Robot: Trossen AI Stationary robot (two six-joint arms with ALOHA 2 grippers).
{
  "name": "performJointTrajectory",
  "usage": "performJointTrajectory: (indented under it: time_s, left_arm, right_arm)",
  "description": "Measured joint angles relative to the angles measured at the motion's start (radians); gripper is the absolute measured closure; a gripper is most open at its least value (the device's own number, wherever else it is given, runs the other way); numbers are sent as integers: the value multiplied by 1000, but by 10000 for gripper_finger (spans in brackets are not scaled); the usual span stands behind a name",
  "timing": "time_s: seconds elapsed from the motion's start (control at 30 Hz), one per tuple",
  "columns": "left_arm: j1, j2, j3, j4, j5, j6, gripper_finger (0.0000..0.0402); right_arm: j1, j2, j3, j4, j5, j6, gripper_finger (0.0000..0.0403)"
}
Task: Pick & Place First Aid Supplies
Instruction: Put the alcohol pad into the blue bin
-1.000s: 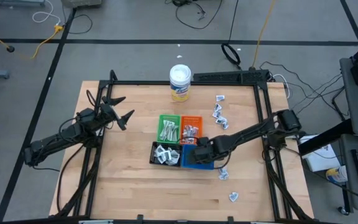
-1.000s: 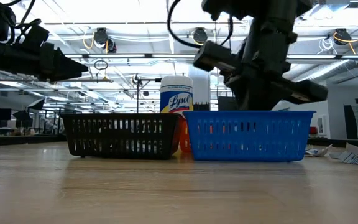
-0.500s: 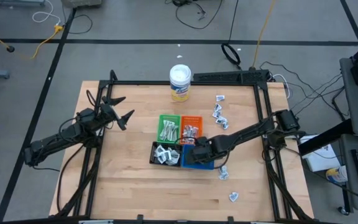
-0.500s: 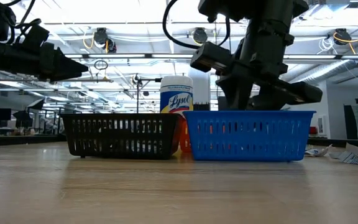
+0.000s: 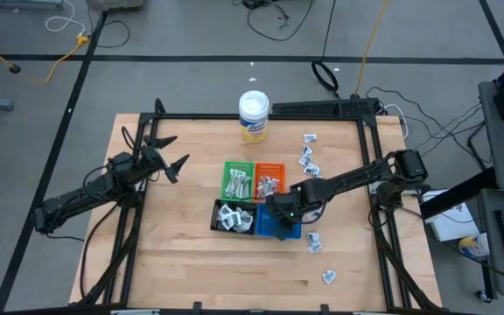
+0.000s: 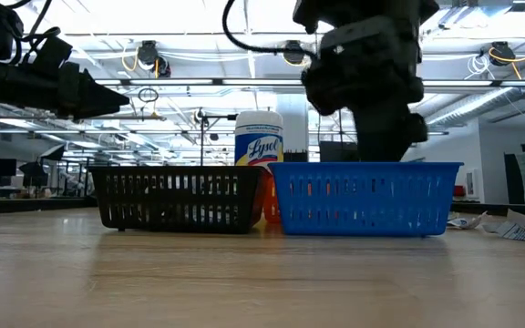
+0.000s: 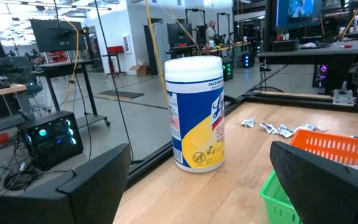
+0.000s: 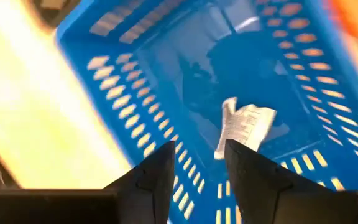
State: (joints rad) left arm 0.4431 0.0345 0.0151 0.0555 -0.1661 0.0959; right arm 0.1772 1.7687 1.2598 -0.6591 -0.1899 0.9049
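My right gripper (image 5: pixel 280 213) hangs over the blue tray (image 5: pixel 280 227), pointing steeply down, its fingers open. One white-grey packet (image 8: pixel 243 126) shows past the fingertips inside the blue tray (image 8: pixel 185 74), apart from both fingers. More packets fill the black tray (image 5: pixel 233 217), the green tray (image 5: pixel 238 180) and the orange tray (image 5: pixel 270 179). Loose packets lie on the table at the far right (image 5: pixel 309 157) and the near right (image 5: pixel 315 241). My left gripper (image 5: pixel 178 150) waits open at the table's left, pointing level.
A white-lidded, yellow-labelled tub (image 5: pixel 254 115) stands at the table's far edge, also in the left wrist view (image 7: pixel 196 112). In the low view the black tray (image 6: pixel 176 196) and blue tray (image 6: pixel 363 199) stand side by side. Black frame rails (image 5: pixel 261 117) border the table.
My right gripper has rolled about its own pointing line above the blue tray and has risen a little, drifting slightly toward the table's left. The trays have stayed where they were.
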Motion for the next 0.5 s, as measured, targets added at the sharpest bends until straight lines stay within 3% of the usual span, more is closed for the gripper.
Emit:
performJointTrajectory:
  time_s: [0.13, 0.5]
  left_arm:
    - [0, 0, 0, 0, 0, 0, 9]
    - [0, 0, 0, 0, 0, 0, 9]
  right_arm:
    - [0, -1, 0, 2, -51, -193, 277]
    - [-67, -85, 0, -55, -48, -418, 285]
